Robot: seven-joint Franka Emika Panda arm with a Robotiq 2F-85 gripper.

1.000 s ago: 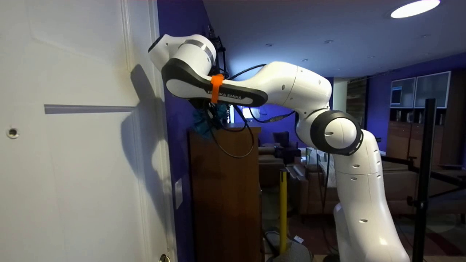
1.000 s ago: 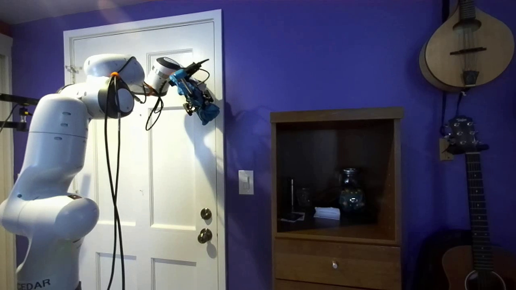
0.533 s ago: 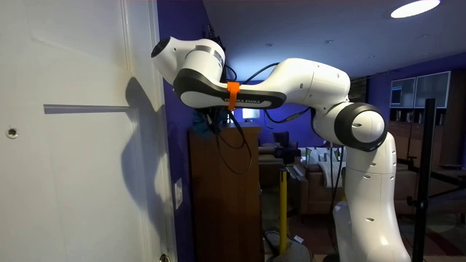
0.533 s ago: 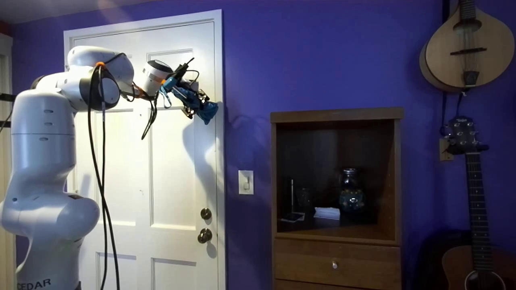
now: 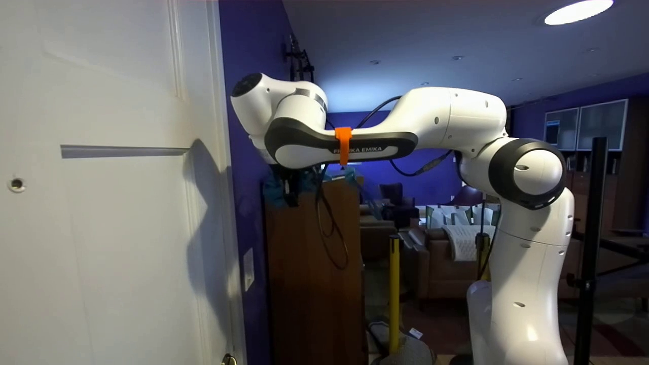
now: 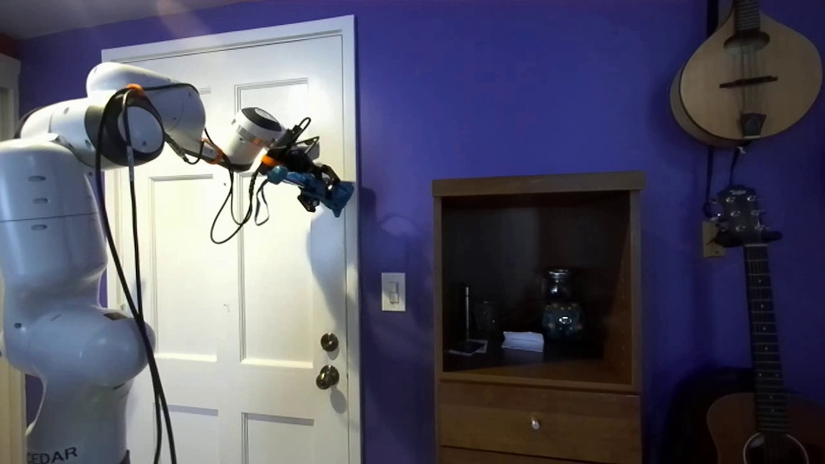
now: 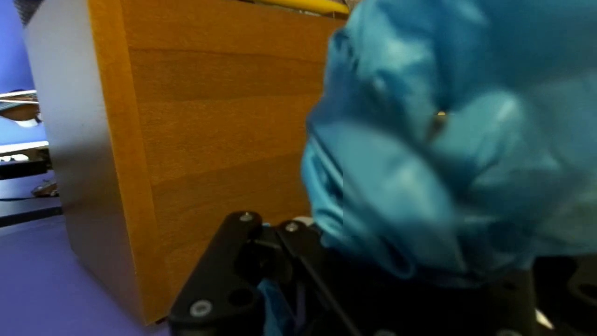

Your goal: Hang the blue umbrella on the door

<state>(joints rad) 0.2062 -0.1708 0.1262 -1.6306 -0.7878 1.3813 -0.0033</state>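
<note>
The blue umbrella (image 6: 335, 196) is folded and held by my gripper (image 6: 320, 189). In this exterior view it lies tilted slightly down to the right, handle at the left with a strap hanging, bunched fabric past the fingers. It also shows, partly hidden by the arm, in an exterior view (image 5: 275, 191). In the wrist view its crumpled fabric (image 7: 419, 154) fills the right and hides much of the jaws. The white panelled door (image 6: 274, 277) stands behind the arm. It also shows at the left in an exterior view (image 5: 121, 228), with a gap between it and the wrist.
A brown wooden cabinet (image 6: 540, 183) stands right of the door; its side fills the wrist view's middle (image 7: 224, 126). A light switch (image 6: 393, 291) and door knobs (image 6: 327, 377) are nearby. Guitars (image 6: 764, 309) stand far right. Black cables (image 6: 155, 361) hang from the arm.
The arm has drawn back from the door and the gripper has come down. The umbrella has swung from steeply tilted to more level, its handle end lowered, and stays in the gripper.
</note>
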